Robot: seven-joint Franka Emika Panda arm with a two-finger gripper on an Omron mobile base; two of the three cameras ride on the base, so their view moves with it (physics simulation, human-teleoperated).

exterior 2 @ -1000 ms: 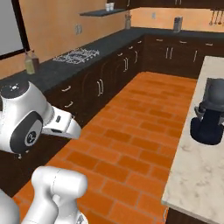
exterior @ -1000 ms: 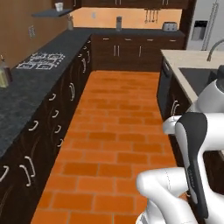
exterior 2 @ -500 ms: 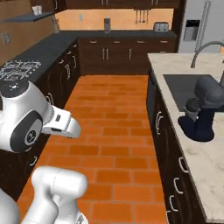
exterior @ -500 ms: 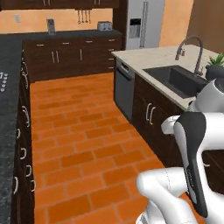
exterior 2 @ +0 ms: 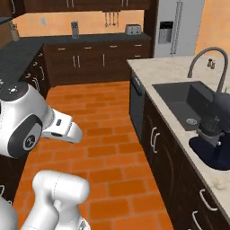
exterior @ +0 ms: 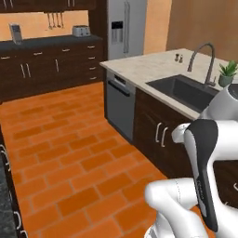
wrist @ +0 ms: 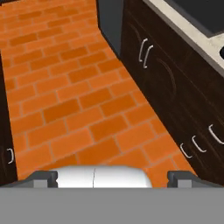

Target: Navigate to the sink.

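The sink [exterior: 186, 90] is a dark recessed basin in the pale stone island counter, right of centre in the left base view, with its arched dark faucet [exterior: 204, 60] behind it. In the right base view the sink [exterior 2: 188, 101] and its faucet [exterior 2: 211, 65] lie at the right, with the round drain visible. A corner of the sink [wrist: 201, 13] shows at the top right of the hand view. My gripper [wrist: 113, 177] hangs open over the brick floor, left of the island's cabinets, holding nothing. My white hand [exterior 2: 211, 141] is clear of the counter's edge.
A grey dishwasher front [exterior: 120, 109] sits in the island's far end. A steel fridge [exterior: 125, 32] stands behind it. Dark cabinets [exterior 2: 90, 60] line the back wall, with a toaster [exterior: 81, 31] on top. A potted plant [exterior: 228, 72] stands by the faucet. The brick floor [exterior: 69, 153] runs between counters.
The base has turned and driven, so the whole picture has shifted. The island and sink now stand larger and nearer the middle, and the stove counter has slid out at the left.
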